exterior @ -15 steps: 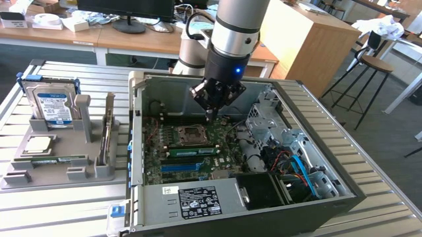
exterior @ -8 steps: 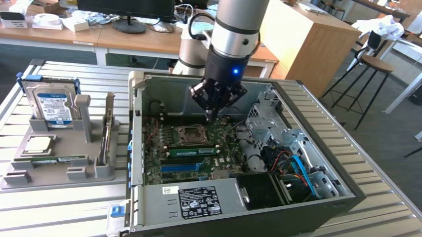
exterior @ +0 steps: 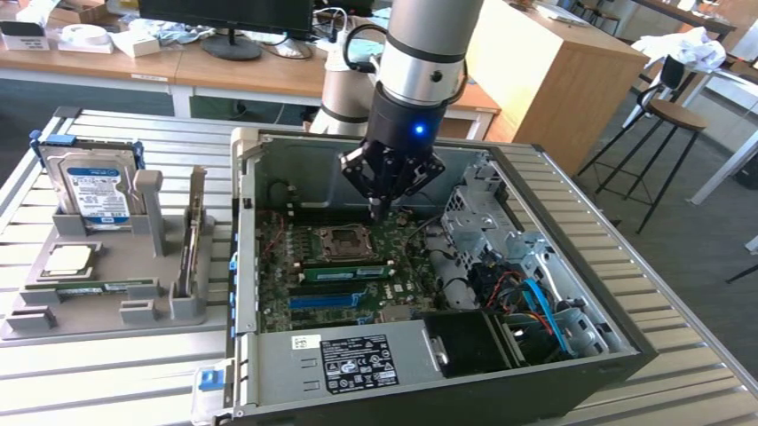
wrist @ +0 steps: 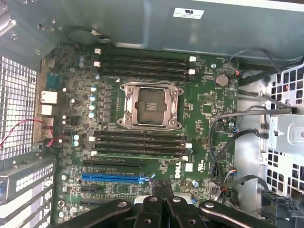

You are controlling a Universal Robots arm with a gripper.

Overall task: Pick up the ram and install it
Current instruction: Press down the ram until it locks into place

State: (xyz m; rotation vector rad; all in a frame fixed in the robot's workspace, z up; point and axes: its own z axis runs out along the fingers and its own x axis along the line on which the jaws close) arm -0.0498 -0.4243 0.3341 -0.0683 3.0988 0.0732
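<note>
- Computer case [exterior: 598, 351]: lies open on a slatted metal table [exterior: 106, 373], its inside facing up.
- Robot arm [exterior: 417, 62]: reaches down into the case from above.
- Grey parts tray [exterior: 83, 324]: sits on the table just beside the case, on the exterior view's left. It holds an upright hard drive [exterior: 92, 185] and a square silver processor chip [exterior: 67, 259]. A thin green strip [exterior: 105, 286] lies flat in it; whether that is a second memory stick I cannot tell.
- Green main board [wrist: 213, 95]: covers the floor of the case, with an empty processor socket [wrist: 149, 105] near its middle.
- Ram [exterior: 346, 272]: a long green stick standing in one of the slots just beside the socket, between the socket and the blue slot [wrist: 111, 178]. In the wrist view the ram [wrist: 137, 153] sits level with its neighbouring slots, so it looks already in place.
- Gripper [exterior: 376, 209]: fingers drawn tight together, holding nothing. It hangs over the board near the socket, apart from the ram.
- Doing this step well, as a judgement: seating needs a straight, even downward push along the stick's top edge. The white end clips [wrist: 188, 146] should be checked as shut.
- View differences: the exterior view gives the gripper's height above the board and the tray's contents. The wrist view gives the slot rows on both sides of the socket and the closed fingertips [wrist: 153, 209] from above.
</note>
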